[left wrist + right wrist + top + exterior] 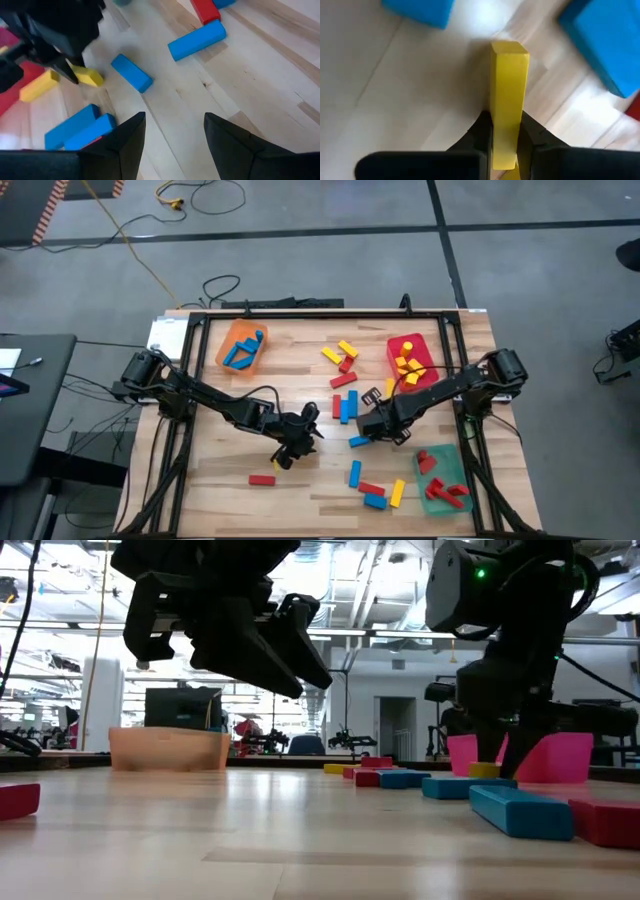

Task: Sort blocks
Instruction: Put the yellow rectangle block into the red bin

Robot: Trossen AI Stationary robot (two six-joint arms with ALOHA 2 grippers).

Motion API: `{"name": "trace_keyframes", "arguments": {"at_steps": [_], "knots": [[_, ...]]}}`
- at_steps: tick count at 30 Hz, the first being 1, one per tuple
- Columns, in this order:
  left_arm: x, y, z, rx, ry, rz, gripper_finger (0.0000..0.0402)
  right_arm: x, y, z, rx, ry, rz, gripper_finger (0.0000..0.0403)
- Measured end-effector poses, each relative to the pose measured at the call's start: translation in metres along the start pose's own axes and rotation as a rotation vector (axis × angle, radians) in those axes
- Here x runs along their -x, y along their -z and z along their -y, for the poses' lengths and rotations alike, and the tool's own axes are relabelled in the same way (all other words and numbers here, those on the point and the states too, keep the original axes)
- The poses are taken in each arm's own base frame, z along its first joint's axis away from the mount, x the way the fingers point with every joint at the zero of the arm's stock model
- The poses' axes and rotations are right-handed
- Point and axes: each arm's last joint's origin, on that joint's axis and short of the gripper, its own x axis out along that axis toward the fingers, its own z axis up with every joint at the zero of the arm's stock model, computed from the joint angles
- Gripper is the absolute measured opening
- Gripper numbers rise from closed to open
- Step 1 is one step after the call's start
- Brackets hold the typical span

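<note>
Clamped between my right gripper's (504,137) fingers, the yellow block (507,100) runs lengthwise straight out ahead; my left gripper (175,135) hangs open.

from up top i get even, fairly bright overhead light on the wooden table (230,480); shadows under the arms are soft and short; at table height the ceiling lights (395,565) blow out behind, so the arms read as near silhouettes; the near tabletop is blurred, with a pale sheen; my left wrist feed is smeared at its edges; on the right wrist, the yellow block (507,100) is crisp, with a white glare patch on the wood beyond it.
</note>
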Motion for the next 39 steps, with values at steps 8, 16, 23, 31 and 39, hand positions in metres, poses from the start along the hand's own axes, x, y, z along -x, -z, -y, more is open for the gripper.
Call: {"name": "trace_keyframes", "arguments": {"at_steps": [8,16,23,31,39], "knots": [[0.0,-0.004,-0.008,0.016,-0.088,0.04,0.0196,0.021,-0.02,0.007,-0.215,0.026,0.096,0.0058],[0.003,-0.012,-0.017,0.017,-0.146,0.124,0.0196,0.049,-0.034,0.017,-0.389,0.041,0.201,0.0056],[0.026,-0.024,-0.027,0.01,-0.197,0.184,0.0196,0.081,-0.021,0.028,-0.516,0.105,0.315,0.0056],[0.038,-0.034,-0.039,0.057,-0.409,0.232,0.0196,0.122,-0.019,0.041,-0.601,0.161,0.623,0.0055],[0.046,-0.044,-0.05,0.134,-0.553,0.334,0.0196,0.134,-0.016,0.043,-0.637,0.231,0.669,0.0055]]}}
